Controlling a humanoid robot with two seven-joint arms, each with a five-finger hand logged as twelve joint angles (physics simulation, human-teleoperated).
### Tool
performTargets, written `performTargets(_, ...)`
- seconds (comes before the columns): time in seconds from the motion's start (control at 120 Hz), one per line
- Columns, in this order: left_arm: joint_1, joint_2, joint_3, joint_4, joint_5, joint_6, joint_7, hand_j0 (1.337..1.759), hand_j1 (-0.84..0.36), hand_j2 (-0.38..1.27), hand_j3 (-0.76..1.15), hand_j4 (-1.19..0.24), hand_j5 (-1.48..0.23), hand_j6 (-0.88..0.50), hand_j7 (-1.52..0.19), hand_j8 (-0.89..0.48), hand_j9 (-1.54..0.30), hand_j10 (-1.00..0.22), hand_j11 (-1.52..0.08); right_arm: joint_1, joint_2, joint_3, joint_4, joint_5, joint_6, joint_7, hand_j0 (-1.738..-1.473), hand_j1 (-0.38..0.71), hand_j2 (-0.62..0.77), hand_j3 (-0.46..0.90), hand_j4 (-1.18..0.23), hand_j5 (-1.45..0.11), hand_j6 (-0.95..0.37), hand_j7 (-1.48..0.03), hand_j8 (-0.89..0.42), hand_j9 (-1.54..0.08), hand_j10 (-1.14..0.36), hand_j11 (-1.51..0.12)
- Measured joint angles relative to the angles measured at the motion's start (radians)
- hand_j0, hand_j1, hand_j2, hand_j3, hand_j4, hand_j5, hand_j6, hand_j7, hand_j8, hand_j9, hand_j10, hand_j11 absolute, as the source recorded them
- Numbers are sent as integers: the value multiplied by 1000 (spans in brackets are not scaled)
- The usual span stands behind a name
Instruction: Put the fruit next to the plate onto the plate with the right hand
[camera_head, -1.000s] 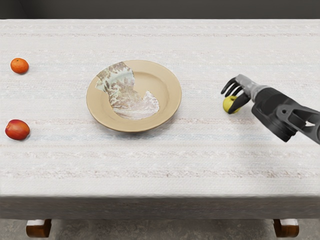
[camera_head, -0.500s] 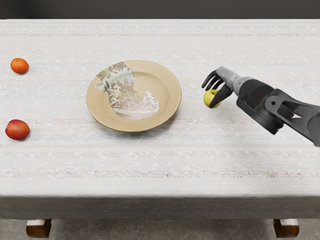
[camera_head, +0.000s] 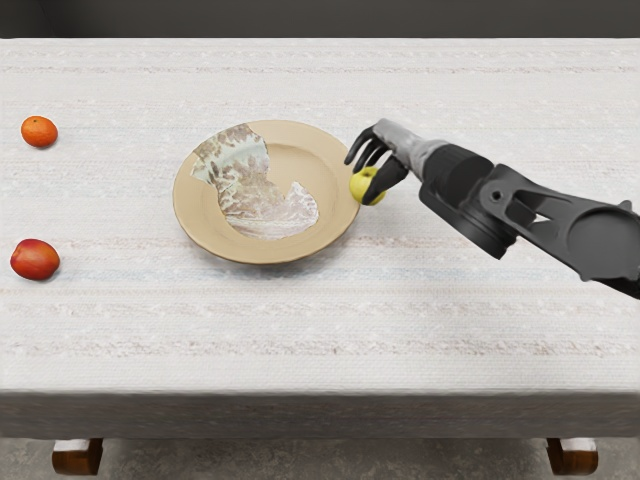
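Slanted view down onto a long pale table with faint woven stripes running left to right, its near edge across the lower part of the scene. Two brown wooden feet just visible underneath, one at the left and one at the right. Beyond the far edge, only a dark strip of background. Left of centre on the tabletop, a round, shallow tan plate with an irregular grey-green and white patterned patch across its left half and middle. Entering from the right edge, a dark grey robot arm of bulky jointed segments, stretched leftward and slightly toward the far side. At its end, the right hand, paler grey over the back and dark at the fingers. Fingers curled downward and closed around a small yellow-green fruit, gripping it from above and from the right, with only the fruit's lower left part showing beneath them. Fruit at the plate's right rim, overlapping the rim's outer edge in this view and outside the plate's inner hollow. Impossible to tell whether touching the rim or held just above it. At the far left of the table, a small orange toward the far side. Nearer, also at the left, a red fruit. Both well apart from the plate and from each other
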Motion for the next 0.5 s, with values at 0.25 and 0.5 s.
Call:
performTargets(0.25,0,0,0,0,0,0,0,1658,349,0,0,0,0,0,0,0,0,0,0,10,53,0,-1,-1,-1,0,-1658,341,357,0,-660,-915,-658,-884,-344,-897,-460,-888)
performTargets(0.5,1,0,0,0,0,0,0,1658,349,0,0,0,0,0,0,0,0,0,0,4,89,-4,0,-4,-14,0,-1658,70,141,0,-390,-534,-393,-519,-237,-525,-302,-522)
